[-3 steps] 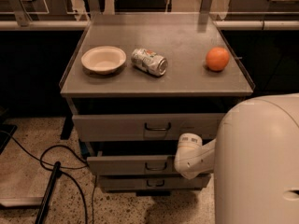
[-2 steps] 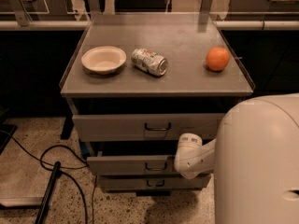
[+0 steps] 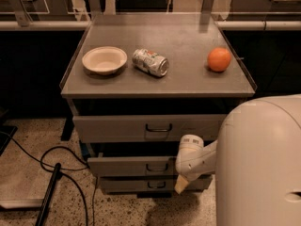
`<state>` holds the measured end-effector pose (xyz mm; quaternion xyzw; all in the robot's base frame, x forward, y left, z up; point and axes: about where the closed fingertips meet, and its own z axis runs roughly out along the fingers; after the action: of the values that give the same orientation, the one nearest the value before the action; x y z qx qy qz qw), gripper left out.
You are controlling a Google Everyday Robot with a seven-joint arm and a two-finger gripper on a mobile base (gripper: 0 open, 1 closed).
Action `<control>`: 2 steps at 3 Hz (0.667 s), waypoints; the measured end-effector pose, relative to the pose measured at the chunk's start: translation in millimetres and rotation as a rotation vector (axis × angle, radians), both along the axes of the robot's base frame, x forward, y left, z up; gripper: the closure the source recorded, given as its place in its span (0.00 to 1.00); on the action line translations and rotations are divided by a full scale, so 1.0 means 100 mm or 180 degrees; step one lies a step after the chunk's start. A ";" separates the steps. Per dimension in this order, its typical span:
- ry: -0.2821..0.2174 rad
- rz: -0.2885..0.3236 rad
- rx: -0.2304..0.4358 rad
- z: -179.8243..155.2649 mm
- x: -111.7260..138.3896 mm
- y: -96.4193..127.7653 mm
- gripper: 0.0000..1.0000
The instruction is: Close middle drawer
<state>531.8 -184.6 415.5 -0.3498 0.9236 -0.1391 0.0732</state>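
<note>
The grey metal cabinet (image 3: pixel 157 89) has three drawers. The middle drawer (image 3: pixel 127 166) is a slim flat front with a small dark wire handle (image 3: pixel 154 167). It stands out a little further than the lowest drawer (image 3: pixel 131 184) below it. The taller uppermost drawer (image 3: pixel 117 127) also stands slightly out, with a dark gap above it. My gripper (image 3: pixel 182 181) is on a white arm reaching from my body at the right. It is against the right end of the middle drawer's front, just right of the handle, and hides that end.
On the cabinet top lie a white bowl (image 3: pixel 104 60), a silver can (image 3: pixel 150 62) on its side and an orange (image 3: pixel 219 59). Black cables (image 3: pixel 51 160) and a dark pole (image 3: pixel 48 195) are on the speckled floor at the left. My white body (image 3: pixel 261 164) fills the lower right.
</note>
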 end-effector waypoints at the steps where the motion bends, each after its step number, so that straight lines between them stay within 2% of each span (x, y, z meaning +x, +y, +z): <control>1: 0.0000 0.0000 0.0000 0.00 0.00 0.00 0.00; 2: 0.0000 0.0000 0.0000 0.00 0.00 0.00 0.18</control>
<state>531.7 -184.6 415.4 -0.3498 0.9236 -0.1391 0.0732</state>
